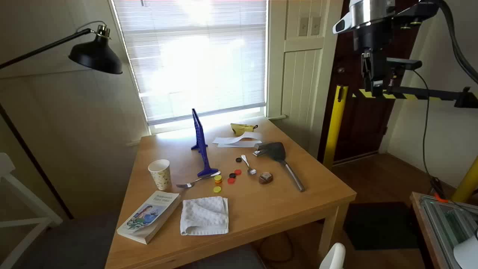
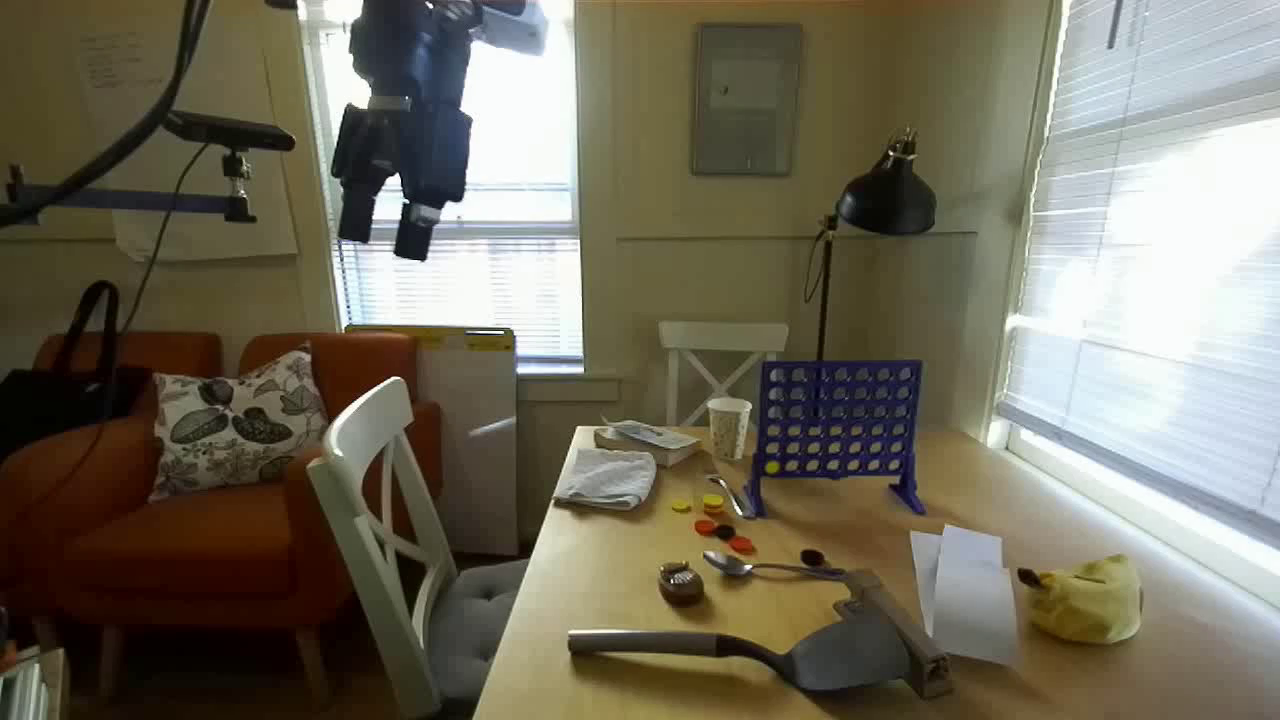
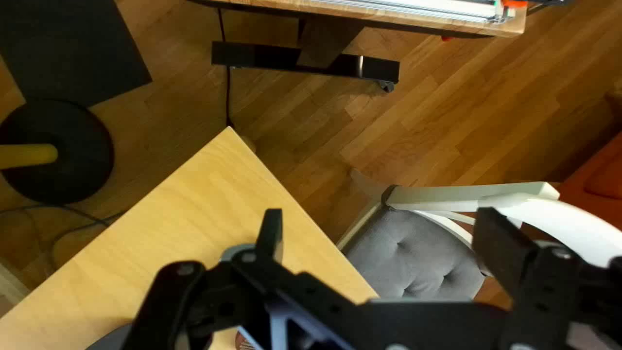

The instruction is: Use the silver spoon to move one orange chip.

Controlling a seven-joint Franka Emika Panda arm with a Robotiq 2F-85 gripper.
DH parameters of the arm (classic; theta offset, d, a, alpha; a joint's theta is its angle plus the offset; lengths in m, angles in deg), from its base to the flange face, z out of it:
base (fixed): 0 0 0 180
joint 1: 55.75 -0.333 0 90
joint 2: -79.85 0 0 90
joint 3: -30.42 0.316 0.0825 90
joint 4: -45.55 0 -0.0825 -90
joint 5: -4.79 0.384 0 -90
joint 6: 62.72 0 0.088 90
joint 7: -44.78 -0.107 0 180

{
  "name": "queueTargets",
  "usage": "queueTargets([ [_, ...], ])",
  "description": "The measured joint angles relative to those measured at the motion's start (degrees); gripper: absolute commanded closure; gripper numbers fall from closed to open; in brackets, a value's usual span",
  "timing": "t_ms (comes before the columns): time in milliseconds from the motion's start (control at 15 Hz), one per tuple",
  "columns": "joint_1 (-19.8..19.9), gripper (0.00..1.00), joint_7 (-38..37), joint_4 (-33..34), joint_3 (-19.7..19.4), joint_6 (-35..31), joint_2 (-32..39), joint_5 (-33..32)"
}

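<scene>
Pretty sure this is somebody's home, living/dining room sort of spot. There's an orange couch (image 2: 210, 550) with a leaf-print cushion (image 2: 240, 425), a white chair (image 2: 370, 580) with a tufted grey seat (image 3: 418, 253), a black lamp (image 1: 93, 56), slatted blinds (image 1: 198, 63) and wood floor (image 3: 418, 121). Up on the desk (image 1: 261, 203) there's a paperback (image 1: 150, 216) and a blue board game (image 2: 852, 421). Labby bits too: a yellow post (image 1: 336, 127) and a striped bar (image 1: 410, 96).

Silver metal spoon (image 1: 248, 165) on tan wooden table (image 1: 269, 201) in an exterior view, orange-red round chips (image 1: 231, 180) at its eight o'clock, black long-handled spatula (image 1: 281, 157) at three, square white cloth (image 1: 205, 216) at seven
</scene>
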Motion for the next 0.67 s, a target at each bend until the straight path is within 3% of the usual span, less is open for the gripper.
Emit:
queueTargets([
  [467, 0.0, 0.0, 0.0, 0.0, 0.0, -0.4, 0.1, 0.3],
  [667, 0.1, 0.0, -2.1, 0.0, 0.0, -5.2, 3.0, 3.5],
])
